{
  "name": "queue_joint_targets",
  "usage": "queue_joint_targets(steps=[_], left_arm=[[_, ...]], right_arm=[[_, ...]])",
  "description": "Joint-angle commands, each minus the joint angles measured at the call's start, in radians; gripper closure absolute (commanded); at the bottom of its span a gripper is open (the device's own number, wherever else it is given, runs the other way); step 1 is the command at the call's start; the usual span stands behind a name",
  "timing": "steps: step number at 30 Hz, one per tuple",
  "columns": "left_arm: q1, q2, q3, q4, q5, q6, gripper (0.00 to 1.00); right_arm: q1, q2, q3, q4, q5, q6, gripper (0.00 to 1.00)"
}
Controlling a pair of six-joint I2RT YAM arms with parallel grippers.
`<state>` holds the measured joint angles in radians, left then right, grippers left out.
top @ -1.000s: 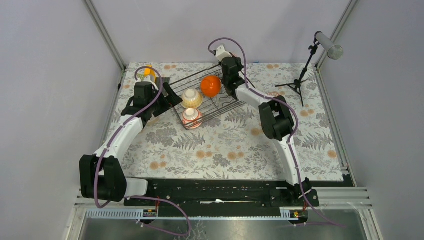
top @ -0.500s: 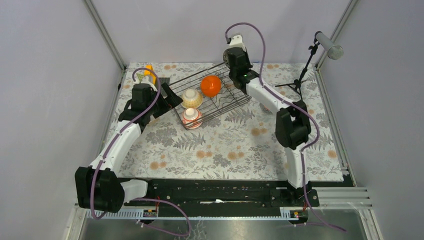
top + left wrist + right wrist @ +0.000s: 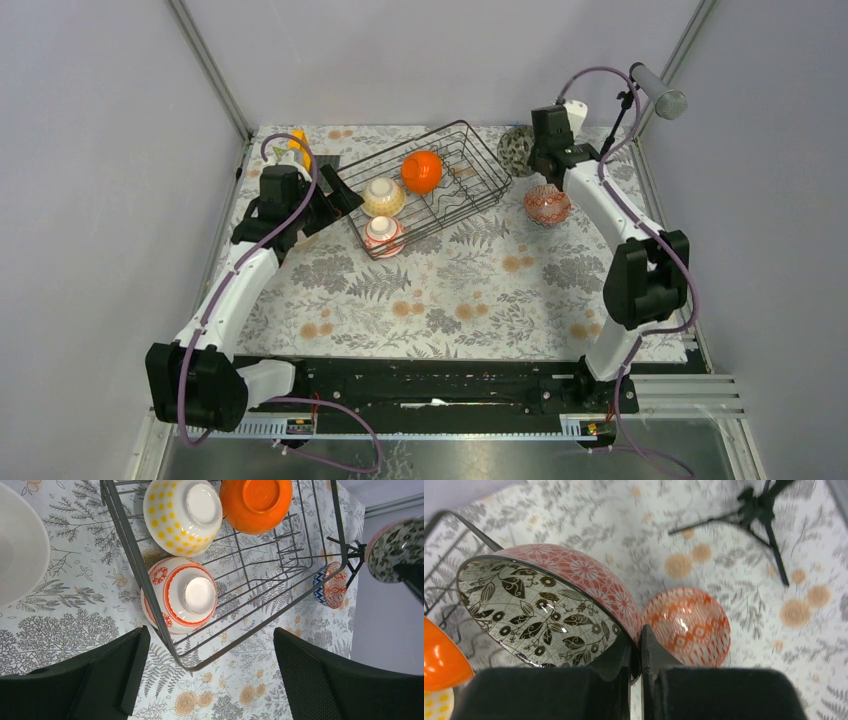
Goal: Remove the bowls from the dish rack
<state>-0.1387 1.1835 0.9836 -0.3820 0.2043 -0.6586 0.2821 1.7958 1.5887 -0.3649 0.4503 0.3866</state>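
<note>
The right hand (image 3: 636, 647) is pinching the rim of a bowl (image 3: 539, 607) between fingers that are closed almost completely, one inside the wall and one outside. This bowl is showing a pink flower print on its outside and dark leaves on a pale ground inside. It is hanging tilted on its side, clear of the dish rack (image 3: 470, 190), just past the rack's far right corner. The right arm is rising from its base at the near right edge, bending at a high elbow and reaching toward the far right of the counter (image 3: 450, 300), with its wrist turned toward the rack.

Below that hand, a red patterned bowl (image 3: 686, 625) is sitting on the leaf-printed counter cloth, apart from the rack and near the feet of a black tripod stand (image 3: 769, 520).

Three bowls are lying upside down in the rack: an orange one (image 3: 256, 500) toward the far side, a white one with yellow dots (image 3: 182, 515) beside it, and a white one with red bands (image 3: 181, 594) against the near rim wire.

The left hand (image 3: 210, 680) is standing fully open and holding nothing, its two fingers in the air by the rack's left end. The left arm is stretching from its near left base along the counter's left side.
</note>
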Motion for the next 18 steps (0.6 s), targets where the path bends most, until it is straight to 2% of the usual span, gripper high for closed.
queue_joint_targets(steps=[1, 10, 18], left_arm=[[-0.003, -0.015, 0.052, -0.004, -0.007, 0.011, 0.01], [-0.009, 0.010, 0.079, -0.009, 0.004, 0.007, 0.01], [-0.020, 0.037, 0.107, -0.040, 0.062, -0.061, 0.01]], right_arm=[[-0.029, -0.140, -0.086, -0.046, -0.115, 0.192, 1.00], [-0.103, -0.247, -0.279, -0.089, -0.186, 0.325, 1.00], [-0.205, -0.209, -0.298, -0.082, -0.329, 0.363, 1.00]])
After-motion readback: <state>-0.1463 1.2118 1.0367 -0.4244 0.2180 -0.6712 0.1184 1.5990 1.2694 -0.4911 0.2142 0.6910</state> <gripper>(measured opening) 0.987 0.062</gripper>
